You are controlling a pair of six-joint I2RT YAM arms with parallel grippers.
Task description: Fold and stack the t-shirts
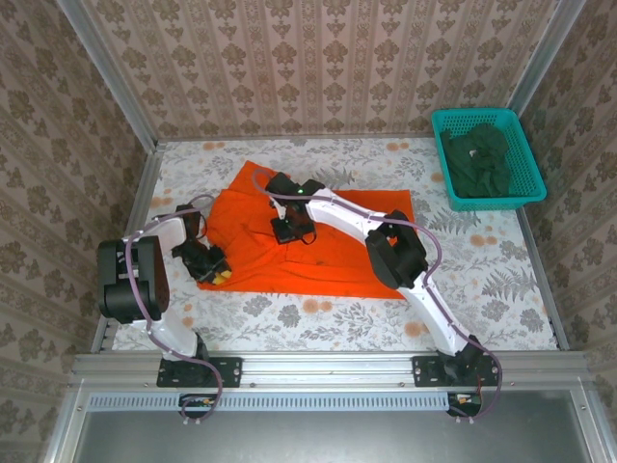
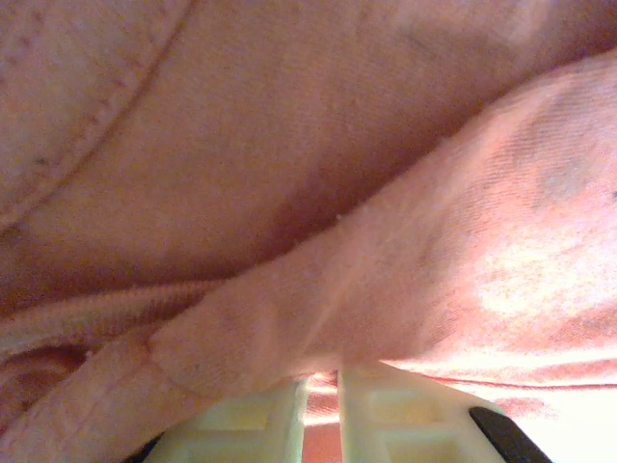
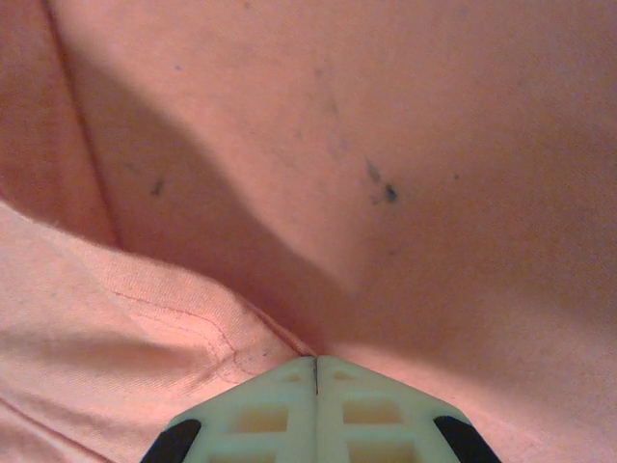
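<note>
Pale fingertips of the right gripper (image 3: 316, 374) sat at the bottom of its wrist view, pressed together with no gap, and a hemmed fold of the orange t-shirt (image 1: 337, 256) rose straight into their tips, so the gripper looked closed on a pinch of that cloth. At the bottom of the left wrist view, the left gripper (image 2: 323, 397) was nearly shut, with a thin sliver of orange showing between its fingers and a bunched, seamed edge gathered just ahead of them; it too appeared to be gripping the shirt. From above, the orange t-shirt lay partly folded on the table (image 1: 318, 323) left of centre, the left gripper at its lower left corner and the right gripper near its middle, toward the upper edge. Two such holds suited lifting one side over the other; the lower side was already folded over, and nothing was stacked yet. Dark green t-shirts (image 1: 479, 159) waited crumpled in the teal basket (image 1: 536, 193) at the upper right, well apart from both arms.
</note>
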